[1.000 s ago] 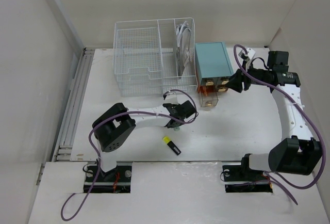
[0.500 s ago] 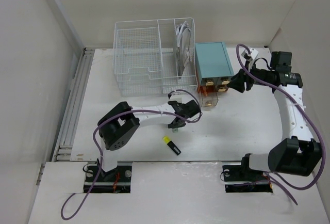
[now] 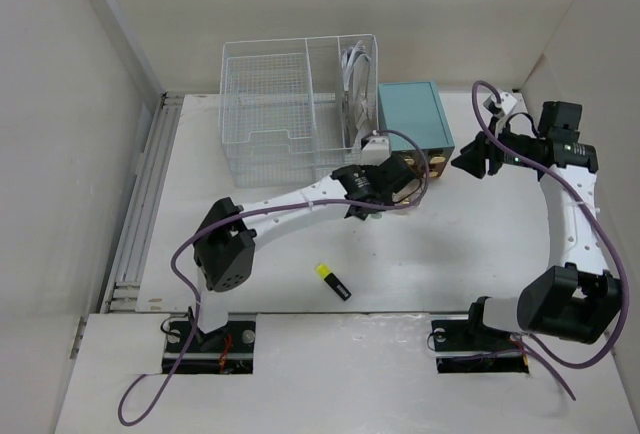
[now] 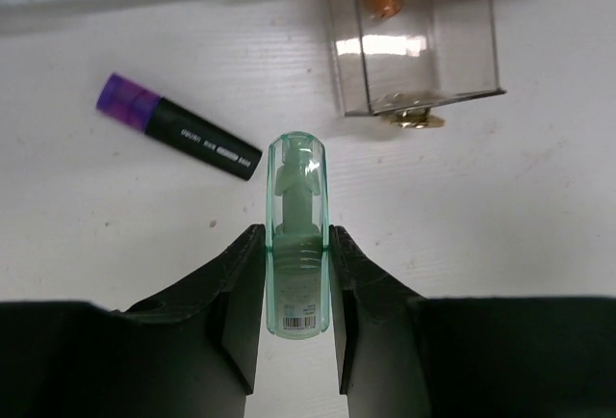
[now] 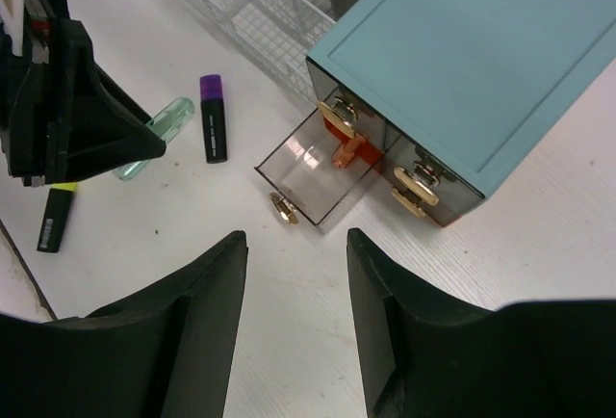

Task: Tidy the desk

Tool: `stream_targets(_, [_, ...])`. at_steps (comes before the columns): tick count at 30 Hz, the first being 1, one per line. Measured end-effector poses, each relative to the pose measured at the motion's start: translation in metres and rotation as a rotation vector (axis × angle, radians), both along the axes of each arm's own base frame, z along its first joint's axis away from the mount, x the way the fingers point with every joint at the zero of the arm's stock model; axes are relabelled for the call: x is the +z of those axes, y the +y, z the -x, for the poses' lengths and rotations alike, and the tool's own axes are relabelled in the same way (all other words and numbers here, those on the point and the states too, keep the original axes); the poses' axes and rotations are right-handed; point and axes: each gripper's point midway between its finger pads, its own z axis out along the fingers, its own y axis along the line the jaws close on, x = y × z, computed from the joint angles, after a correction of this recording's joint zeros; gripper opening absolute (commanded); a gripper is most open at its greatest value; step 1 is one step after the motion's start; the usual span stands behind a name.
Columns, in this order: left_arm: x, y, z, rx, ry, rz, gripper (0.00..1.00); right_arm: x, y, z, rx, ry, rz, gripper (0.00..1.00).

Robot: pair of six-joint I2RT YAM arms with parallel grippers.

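My left gripper (image 4: 296, 237) is shut on a translucent green tube (image 4: 296, 196) with a barcode label, held well above the white desk (image 3: 460, 244). Ahead of the tube stands an open clear drawer (image 4: 414, 42) with a gold knob (image 4: 416, 119), pulled out of the teal drawer box (image 3: 413, 116). A purple-capped black highlighter (image 4: 178, 127) lies on the desk to the left of the tube. My right gripper (image 5: 294, 237) hovers open and holds nothing, above the desk in front of the teal drawer box (image 5: 481, 52) and its open clear drawer (image 5: 313, 172).
A white wire basket (image 3: 290, 104) stands at the back, left of the teal box. A yellow-capped black highlighter (image 3: 333, 281) lies near the front middle of the desk. Pale walls enclose the desk on the left, back and right.
The left arm has stretched back and to the right, carrying the green tube toward the open drawer. The right gripper has drawn back a little to the right, away from the box.
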Motion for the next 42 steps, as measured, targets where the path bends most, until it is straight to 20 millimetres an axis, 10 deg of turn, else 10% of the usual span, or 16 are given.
stream_targets(16, [0.013,-0.063,-0.056,-0.147,-0.225,0.043,0.00,0.004,-0.009,0.000,-0.029,-0.013,0.000,0.52])
stream_targets(42, [-0.001,-0.084,-0.103,-0.177,-0.318,0.040,0.00,0.005,-0.016,0.000,-0.048,-0.015,-0.009,0.53])
